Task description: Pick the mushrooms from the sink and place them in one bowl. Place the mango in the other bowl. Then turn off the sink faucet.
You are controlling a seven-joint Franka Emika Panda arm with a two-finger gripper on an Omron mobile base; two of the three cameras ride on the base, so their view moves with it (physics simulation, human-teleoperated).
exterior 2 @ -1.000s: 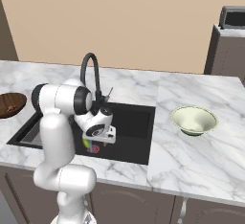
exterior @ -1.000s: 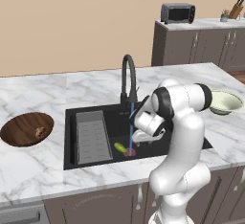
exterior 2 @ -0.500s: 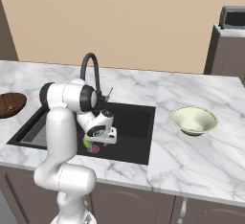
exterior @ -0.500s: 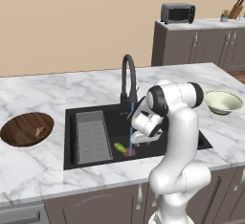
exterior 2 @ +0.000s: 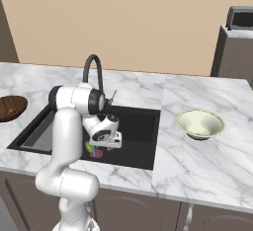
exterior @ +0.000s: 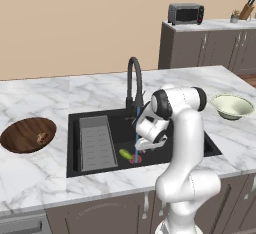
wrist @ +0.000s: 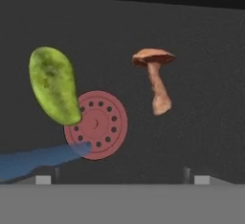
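While water runs in a thin blue stream from the sink faucet (exterior: 134, 80) down to the red drain (wrist: 96, 125), a reddish-brown mushroom (wrist: 155, 78) with a long stem lies on the black floor of the sink (exterior: 98, 116), a little apart from the drain. On the drain's other side lies the yellow-green mango (wrist: 54, 84), its lower end overlapping the drain's rim in the hand view. The gripper (exterior: 148, 147) hangs low inside the basin over these things, its jaws spread wide and empty; the two finger tips (wrist: 43, 179) stand far apart at the bottom of the hand view. A grey ribbed tray (exterior: 94, 143) fills the basin's left part.

A white marble counter (exterior: 60, 93) with grey veins surrounds the sink. To the left on it sits the dark wooden bowl (exterior: 20, 133), with a small tan-brown mushroom (exterior: 42, 138) inside it. To the right, well apart from the basin, sits the pale cream-green bowl (exterior 2: 200, 123), with nothing seen in it. Below the counter run grey-brown cabinet fronts (exterior: 100, 215). Behind stands a plain tan wall (exterior: 75, 23), and at the far right a second counter carries a toaster oven (exterior: 186, 13) and a knife block (exterior: 246, 10).
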